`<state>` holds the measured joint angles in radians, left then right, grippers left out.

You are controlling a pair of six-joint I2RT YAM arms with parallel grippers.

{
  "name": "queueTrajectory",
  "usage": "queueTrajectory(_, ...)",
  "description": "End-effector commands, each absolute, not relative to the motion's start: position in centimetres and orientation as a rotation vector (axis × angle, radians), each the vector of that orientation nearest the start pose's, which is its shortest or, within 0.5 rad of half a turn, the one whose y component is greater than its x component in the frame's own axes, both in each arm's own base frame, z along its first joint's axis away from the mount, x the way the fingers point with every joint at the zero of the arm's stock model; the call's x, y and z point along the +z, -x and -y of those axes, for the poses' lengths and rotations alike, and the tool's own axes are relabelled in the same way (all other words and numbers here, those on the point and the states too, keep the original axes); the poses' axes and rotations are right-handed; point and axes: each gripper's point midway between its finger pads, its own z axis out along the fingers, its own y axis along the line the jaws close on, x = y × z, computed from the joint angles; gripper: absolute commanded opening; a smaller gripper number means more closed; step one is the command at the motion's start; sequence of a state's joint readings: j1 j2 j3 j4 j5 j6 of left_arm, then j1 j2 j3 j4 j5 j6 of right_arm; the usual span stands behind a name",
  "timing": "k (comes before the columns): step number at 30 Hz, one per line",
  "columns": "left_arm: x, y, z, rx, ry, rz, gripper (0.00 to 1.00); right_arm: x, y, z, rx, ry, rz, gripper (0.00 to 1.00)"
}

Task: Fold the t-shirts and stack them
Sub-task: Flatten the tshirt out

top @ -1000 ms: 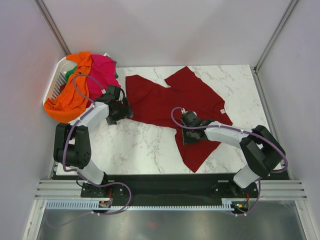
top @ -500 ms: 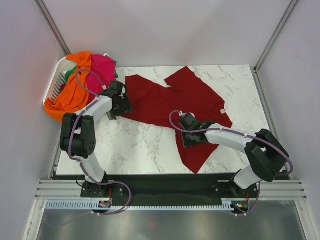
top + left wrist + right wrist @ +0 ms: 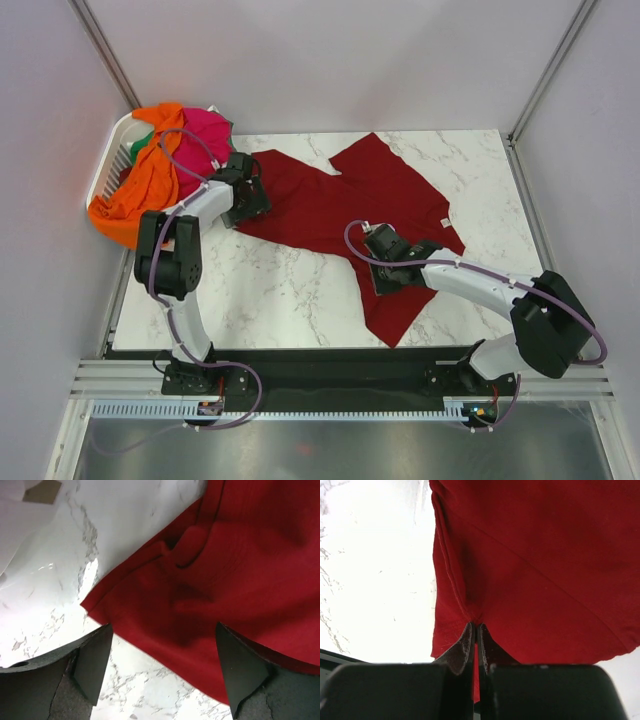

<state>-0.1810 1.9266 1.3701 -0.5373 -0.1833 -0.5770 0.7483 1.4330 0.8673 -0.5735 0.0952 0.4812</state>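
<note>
T-shirts counted: at least five. One dark red t-shirt [image 3: 330, 200] laid out rumpled on the marble table [image 3: 270, 290]. One orange t-shirt [image 3: 135, 195], one hot pink t-shirt [image 3: 205, 140], one green t-shirt [image 3: 140, 150] and another dark red t-shirt heaped in the single white slatted basket [image 3: 105, 170], just to the left of the left gripper [image 3: 255, 197]. Orange draped over the basket's near rim. Green mostly buried, only a scrap showing.

Labels: one small white neck label [image 3: 441, 221] on the dark red t-shirt, to the right of the right gripper [image 3: 388, 275] and a little farther back. Too small to read.

Arms: two, one gripper each.

Left gripper [image 3: 162, 647]: fingers spread wide, nothing clamped. Poised at the dark red t-shirt [image 3: 250, 570] edge nearest the basket. Hem corner and one small pucker of cloth straight ahead, between the fingertips. One fingertip over bare marble [image 3: 50, 580], the other over cloth. Contact with the fabric: cannot tell.

Right gripper [image 3: 475, 630]: fingers pressed together, clamped on a pinched fold of the dark red t-shirt [image 3: 545, 555]. Grip sits close to the cloth's side edge, on the section nearest the arm bases. One diagonal seam running ahead of the closed tips. Bare marble [image 3: 370, 555] just beside them on one side, red cloth everywhere else.
</note>
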Motion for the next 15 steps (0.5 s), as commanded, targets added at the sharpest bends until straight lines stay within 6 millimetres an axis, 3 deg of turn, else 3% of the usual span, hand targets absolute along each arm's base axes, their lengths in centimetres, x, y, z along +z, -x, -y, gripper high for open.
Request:
queueTrajectory(1,1.1,-42.9,5.6,0.051,0.641,-2.627,0.9,6.7,-21.9,-20.3,0.242,0.364,-2.668,0.0)
queueTrajectory(3,0.9,-43.1,5.6,0.052,0.641,-2.628,0.9,6.9,-21.9,-20.3,0.238,0.379,-2.667,0.0)
queueTrajectory(4,1.0,-43.2,3.8,0.185,0.626,-2.596,0.89,7.0,-21.9,-20.3,0.237,0.382,-2.664,0.0)
queueTrajectory(5,1.1,-43.5,4.0,0.169,0.627,-2.582,0.4,7.2,-22.0,-20.4,0.24,0.381,-2.66,0.0)
queueTrajectory(6,1.2,-43.4,4.2,0.154,0.625,-2.585,0.54,7.2,-22.0,-20.3,0.237,0.381,-2.661,0.0)
queueTrajectory(8,2.3,-43.1,4.3,0.134,0.629,-2.57,0.68,7.4,-22.0,-20.3,0.234,0.382,-2.658,0.0)
queueTrajectory(12,2.8,-40.8,4.5,0.134,0.611,-2.582,0.68,7.8,-22.0,-20.3,0.243,0.378,-2.651,0.0)
queueTrajectory(13,3.0,-40.5,5.5,0.078,0.64,-2.579,0.92,7.8,-22.1,-20.4,0.243,0.377,-2.648,0.0)
queueTrajectory(15,3.8,-39.9,5.7,0.114,0.611,-2.557,0.92,7.8,-22.2,-20.5,0.243,0.379,-2.647,0.0)
